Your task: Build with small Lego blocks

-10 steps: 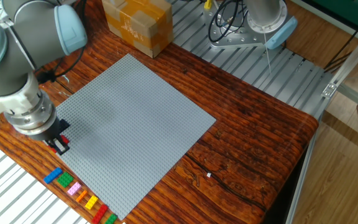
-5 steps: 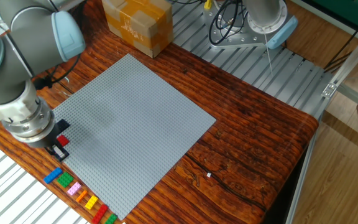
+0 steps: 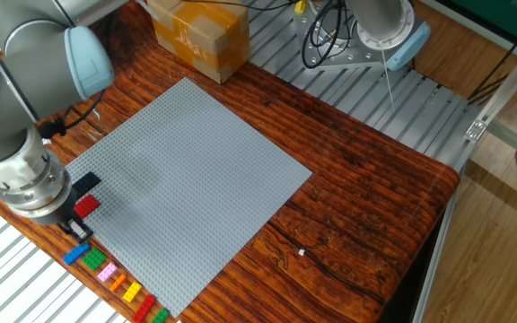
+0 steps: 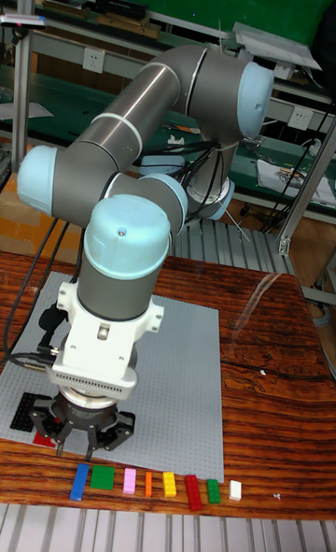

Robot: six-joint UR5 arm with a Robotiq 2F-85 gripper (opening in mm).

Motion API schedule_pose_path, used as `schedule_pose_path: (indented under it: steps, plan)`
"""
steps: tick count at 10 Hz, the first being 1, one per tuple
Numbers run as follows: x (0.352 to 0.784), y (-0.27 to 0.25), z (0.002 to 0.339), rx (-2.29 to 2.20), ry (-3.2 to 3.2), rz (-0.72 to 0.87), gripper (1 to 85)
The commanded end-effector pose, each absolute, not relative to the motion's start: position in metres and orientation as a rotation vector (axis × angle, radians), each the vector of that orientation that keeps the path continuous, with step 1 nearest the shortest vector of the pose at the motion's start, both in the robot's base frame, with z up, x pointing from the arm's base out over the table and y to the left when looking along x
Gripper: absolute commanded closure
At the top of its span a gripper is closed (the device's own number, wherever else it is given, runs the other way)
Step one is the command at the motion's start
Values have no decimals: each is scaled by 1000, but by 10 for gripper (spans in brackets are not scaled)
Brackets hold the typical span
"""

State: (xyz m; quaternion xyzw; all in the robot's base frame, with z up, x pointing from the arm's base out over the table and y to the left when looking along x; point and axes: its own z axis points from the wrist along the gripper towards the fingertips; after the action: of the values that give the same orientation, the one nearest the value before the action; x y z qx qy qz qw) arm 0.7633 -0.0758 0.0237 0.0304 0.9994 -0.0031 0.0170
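Observation:
A red small Lego block (image 3: 86,205) and a black one (image 3: 85,182) sit on the left corner of the grey baseplate (image 3: 196,179). My gripper (image 3: 74,227) hangs just left of the red block, open and holding nothing. In the tall fixed view the gripper (image 4: 82,431) stands over the baseplate's near-left corner, partly hiding the black block (image 4: 26,407) and the red one (image 4: 42,440). A row of loose blocks lies along the table's front edge: blue (image 3: 77,253), green (image 3: 92,261), pink (image 3: 106,273), orange (image 3: 118,283), yellow (image 3: 131,292), red (image 3: 142,308), green (image 3: 158,315).
A brown cardboard box (image 3: 197,36) stands beyond the baseplate's far corner. My own arm's base (image 3: 366,40) with cables is mounted on the metal rails behind. A small white piece (image 4: 235,489) ends the brick row. Bare wooden tabletop (image 3: 357,197) lies to the right.
My gripper has slid left and toward the table's front edge, away from the red block, which stays on the baseplate next to the black one.

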Motion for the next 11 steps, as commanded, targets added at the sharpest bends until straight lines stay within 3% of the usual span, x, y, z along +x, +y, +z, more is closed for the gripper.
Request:
schedule_pose_path:
  steps: [1,11]
  plan:
    - [782,-66,20,80,3083,39,463]
    - [798,-67,9,37,3074,31,470]
